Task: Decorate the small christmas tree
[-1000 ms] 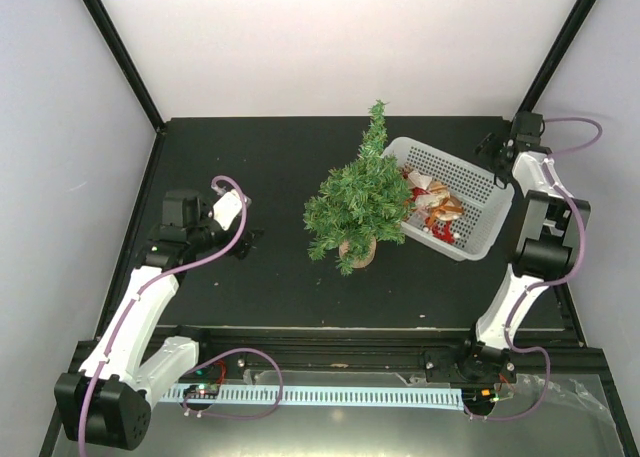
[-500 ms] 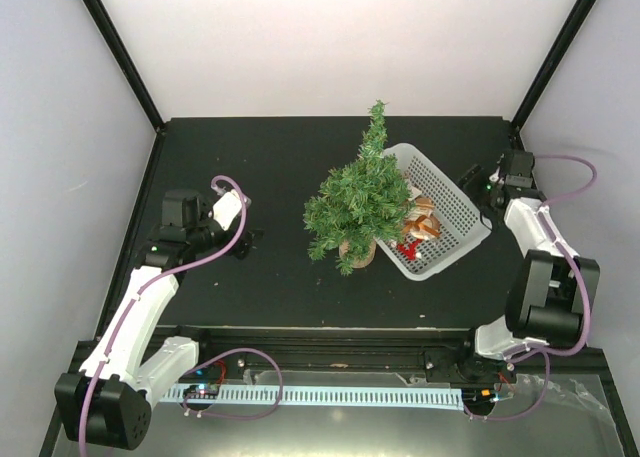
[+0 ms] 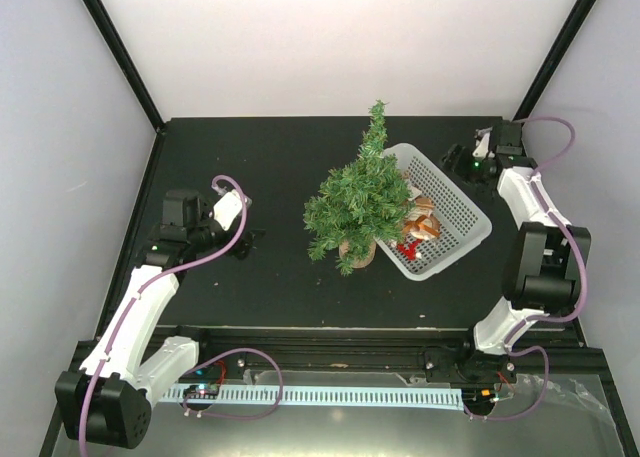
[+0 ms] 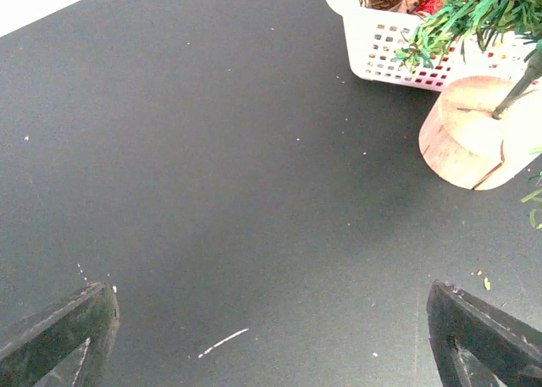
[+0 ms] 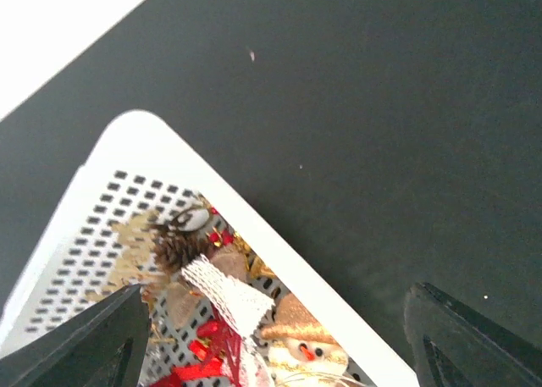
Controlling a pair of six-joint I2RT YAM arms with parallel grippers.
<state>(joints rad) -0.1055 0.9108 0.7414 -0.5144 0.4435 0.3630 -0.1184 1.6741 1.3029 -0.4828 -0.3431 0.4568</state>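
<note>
The small christmas tree (image 3: pixel 358 199) stands mid-table on its round tan wooden base (image 3: pixel 357 250); that base also shows in the left wrist view (image 4: pixel 470 137). A white basket (image 3: pixel 460 207) lies against the tree's right side and holds ornaments (image 3: pixel 419 227). In the right wrist view these are a pine cone (image 5: pixel 176 250), a snowman (image 5: pixel 298 340) and red ribbon. My right gripper (image 3: pixel 458 161) is open over the basket's far right rim (image 5: pixel 254 226), which passes between its fingers. My left gripper (image 3: pixel 247 239) is open and empty, left of the tree.
Black posts stand at the table's back corners, with walls close on both sides. A light rail runs along the near edge. Bare black table (image 4: pixel 212 150) lies between my left gripper and the tree.
The basket has swung round and slid towards the tree. My right gripper came in from the back right corner, dropped beside the basket, then moved back to its far rim. The left arm has not moved.
</note>
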